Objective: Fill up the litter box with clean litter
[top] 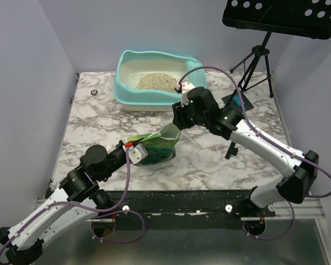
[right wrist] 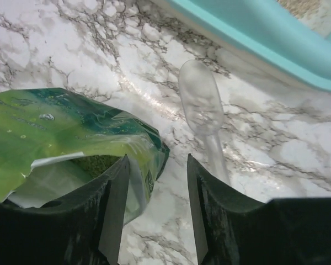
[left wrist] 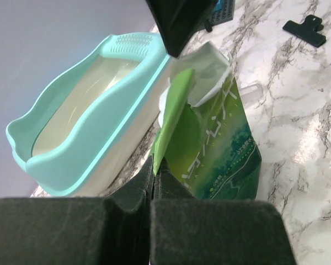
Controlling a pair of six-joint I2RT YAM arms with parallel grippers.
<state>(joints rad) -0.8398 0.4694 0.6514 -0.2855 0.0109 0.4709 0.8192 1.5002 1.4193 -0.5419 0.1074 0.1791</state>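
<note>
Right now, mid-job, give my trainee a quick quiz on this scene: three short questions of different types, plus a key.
1. True or false: the litter box already holds some litter.
2. What is the left gripper shut on? A) the litter box rim B) the top edge of the green pouch C) nothing
3. Fill in: the clear scoop lies beside the pouch on the ____.
Key: 1 true; 2 B; 3 table.
</note>
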